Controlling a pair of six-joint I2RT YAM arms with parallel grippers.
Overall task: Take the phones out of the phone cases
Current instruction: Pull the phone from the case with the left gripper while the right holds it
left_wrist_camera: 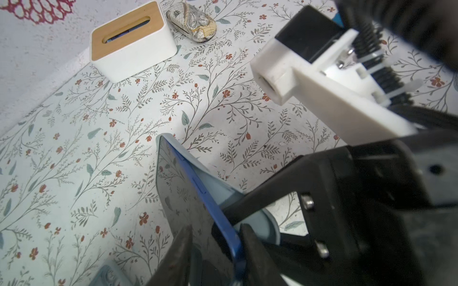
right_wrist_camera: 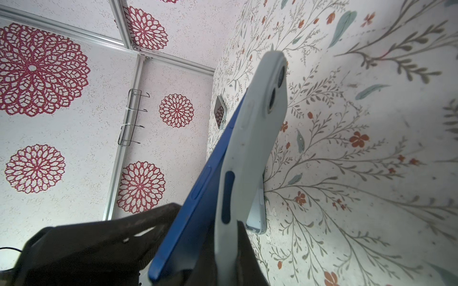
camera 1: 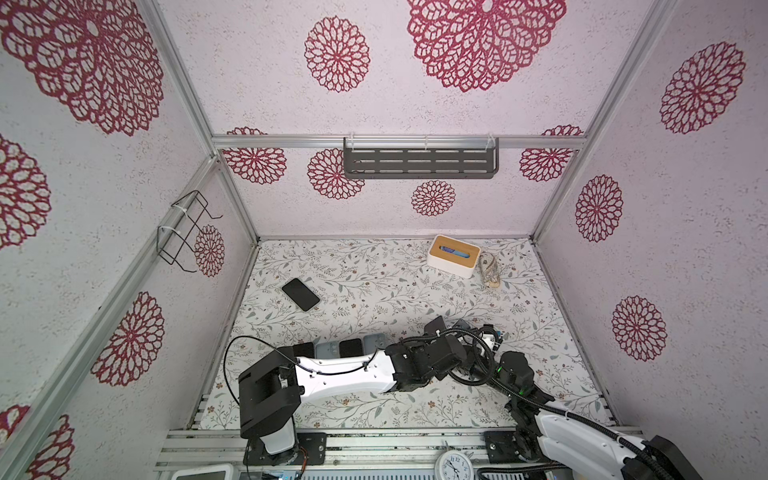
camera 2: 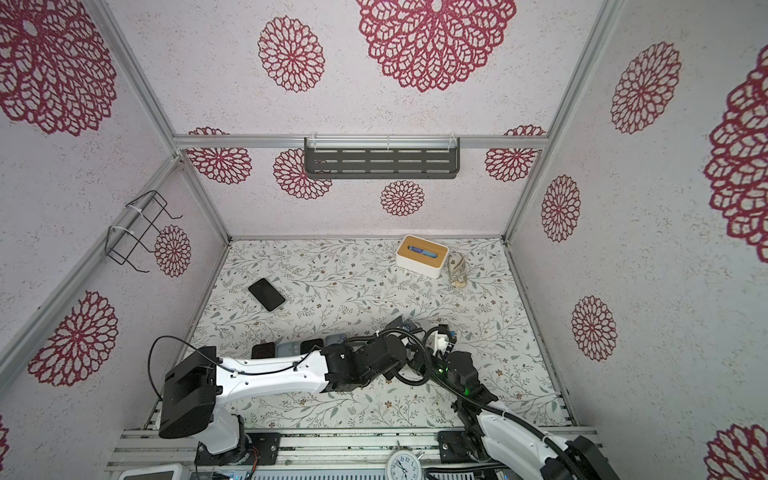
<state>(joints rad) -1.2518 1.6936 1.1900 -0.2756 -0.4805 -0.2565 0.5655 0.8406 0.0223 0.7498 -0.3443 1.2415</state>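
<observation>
Phone (left_wrist_camera: 181, 188), blue-edged, stands partly out of its grey phone case (right_wrist_camera: 250, 138), low and right of centre in both top views. The left fingers (left_wrist_camera: 182, 252) are closing around the phone; the right fingers (left_wrist_camera: 262, 194) pinch the case. On the surface (camera 1: 374, 291) lie one black phone (camera 1: 300, 294), two dark phones (camera 1: 351, 347) and two grey cases (camera 1: 327, 349). One numbered clock (camera 1: 455, 467) sits at the bottom edge.

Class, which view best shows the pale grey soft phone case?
Right wrist view: the pale grey soft phone case shows its back, lens cut-outs and side slot. The left wrist view shows only its inner face; in both top views arms mostly hide it.
</observation>
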